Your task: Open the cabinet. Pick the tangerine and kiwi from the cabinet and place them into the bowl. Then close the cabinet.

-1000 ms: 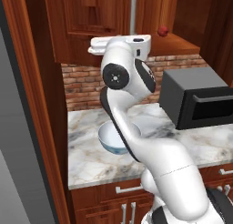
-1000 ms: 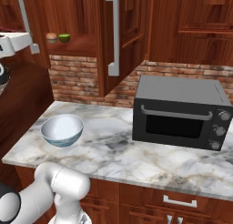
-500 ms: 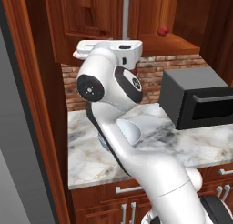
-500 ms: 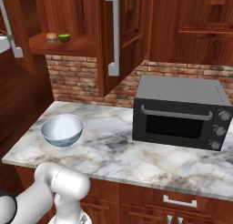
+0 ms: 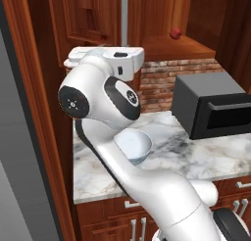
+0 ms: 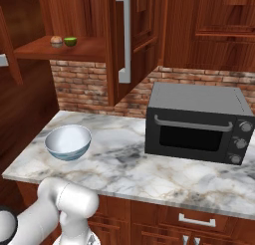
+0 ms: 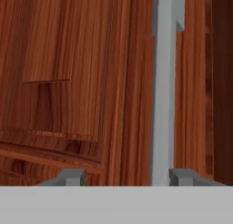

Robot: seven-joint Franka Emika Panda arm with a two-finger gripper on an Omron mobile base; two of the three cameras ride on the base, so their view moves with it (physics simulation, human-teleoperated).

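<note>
Both doors of the cabinet [image 6: 144, 20] stand open. On its shelf the tangerine [image 6: 56, 40] and the lime-green kiwi [image 6: 70, 41] lie side by side. My gripper [image 7: 127, 177] faces the left door [image 5: 83, 14]. Its jaws are apart around the foot of that door's silver bar handle [image 7: 164, 82], which runs close to the right fingertip [image 7: 182, 176] and leaves a wide gap on the other side. The white hand [image 5: 120, 59] hangs just below the handle [image 5: 126, 10]. The bowl [image 6: 68, 142] rests on the marble counter, partly behind my arm in the left base view [image 5: 135, 146].
A dark microwave [image 6: 196, 122] stands on the right of the counter [image 6: 129, 169]. A small red fruit [image 5: 175, 33] lies on the shelf further right. The right door's handle [image 6: 124, 35] juts out over the counter. Low cabinets with short handles [image 6: 196, 220] run below.
My arm has swung left and nearer the camera with the left door, uncovering the right part of the bowl in the left base view. The hand has slid off the left edge of the right base view.
</note>
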